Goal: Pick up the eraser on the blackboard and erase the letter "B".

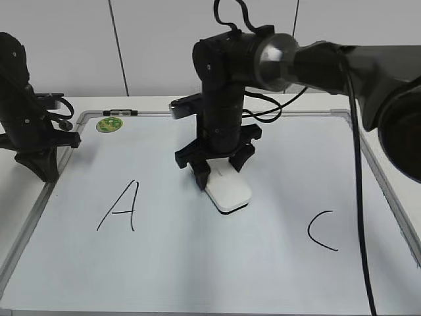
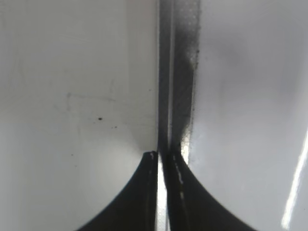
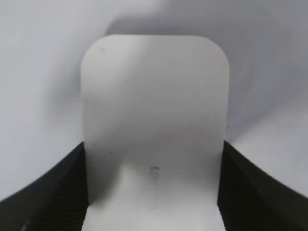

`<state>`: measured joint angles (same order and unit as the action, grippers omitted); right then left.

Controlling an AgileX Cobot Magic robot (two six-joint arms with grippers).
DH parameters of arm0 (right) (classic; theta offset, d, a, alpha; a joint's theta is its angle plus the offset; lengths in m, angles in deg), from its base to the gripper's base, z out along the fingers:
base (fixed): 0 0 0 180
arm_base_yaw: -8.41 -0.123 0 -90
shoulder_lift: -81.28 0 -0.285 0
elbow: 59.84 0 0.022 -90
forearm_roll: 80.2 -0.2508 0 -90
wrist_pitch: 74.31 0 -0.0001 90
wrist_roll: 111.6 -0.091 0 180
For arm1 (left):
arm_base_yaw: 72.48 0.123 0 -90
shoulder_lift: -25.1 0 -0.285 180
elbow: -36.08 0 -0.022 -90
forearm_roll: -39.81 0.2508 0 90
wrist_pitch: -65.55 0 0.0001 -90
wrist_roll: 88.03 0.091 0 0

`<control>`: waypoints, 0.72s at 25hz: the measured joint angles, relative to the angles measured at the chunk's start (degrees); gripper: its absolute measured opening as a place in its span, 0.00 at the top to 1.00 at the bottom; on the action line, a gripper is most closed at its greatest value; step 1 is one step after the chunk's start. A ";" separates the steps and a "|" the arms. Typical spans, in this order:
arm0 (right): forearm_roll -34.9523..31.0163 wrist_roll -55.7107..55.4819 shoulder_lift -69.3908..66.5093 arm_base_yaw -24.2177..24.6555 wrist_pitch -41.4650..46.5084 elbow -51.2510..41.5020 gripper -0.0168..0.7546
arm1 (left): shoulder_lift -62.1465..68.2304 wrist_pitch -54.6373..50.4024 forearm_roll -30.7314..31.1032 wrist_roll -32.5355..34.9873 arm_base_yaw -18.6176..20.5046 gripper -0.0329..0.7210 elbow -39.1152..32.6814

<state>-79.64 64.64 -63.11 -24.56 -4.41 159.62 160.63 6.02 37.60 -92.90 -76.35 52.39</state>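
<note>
1 eraser is seen near the middle of the blackboard, lying flat on the white surface between the letter "A" on the left and the letter "C" on the right. It is pinched by the right gripper, whose 2 dark fingers are pressed against its long sides, as the right wrist view shows closely. No letter "B" can be made out anywhere on the board — either it is hidden beneath the eraser and gripper, or it has already been wiped away; which of the 2 cannot be told. The pickup is judged done, and the wiping at least begun; lifting clear may be what is left.

The eraser is a smooth white plastic block with rounded corners and a tiny grey mark on top; a dark underside shows at its near edge. The board is glossy white with a grey metal frame. A small round green magnet sits at the far left corner. The left gripper rests at the board's left edge, its jaws pressed together on nothing.
</note>
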 joint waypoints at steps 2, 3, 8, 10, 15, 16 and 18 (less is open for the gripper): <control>0.50 -0.09 0.26 1.31 0.00 -0.11 0.29 | 0.00 0.00 0.00 0.00 0.00 0.94 0.00; 1.28 -0.25 0.48 2.04 0.00 -0.21 0.29 | 0.00 0.00 0.00 0.00 0.00 0.94 0.00; 6.15 -1.97 2.61 5.74 0.00 -1.36 0.29 | 0.00 0.00 0.00 0.00 0.00 0.94 0.00; 7.74 -2.92 5.25 6.65 0.00 -2.16 0.29 | 0.00 0.00 0.00 0.00 0.00 0.94 0.00; 9.45 -5.10 12.70 9.72 0.00 -9.36 0.29 | 0.00 0.13 0.00 0.00 0.00 0.94 0.00; 9.57 -5.39 14.39 10.90 0.00 -11.92 0.29 | 0.00 0.13 0.00 0.00 0.00 0.94 0.00; 9.69 -5.85 17.91 13.31 0.00 -16.79 0.29 | 0.00 0.13 0.00 0.00 0.00 0.94 0.00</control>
<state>-69.95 58.78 -45.21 -11.25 -4.41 142.83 160.63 6.15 37.60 -92.90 -76.35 52.39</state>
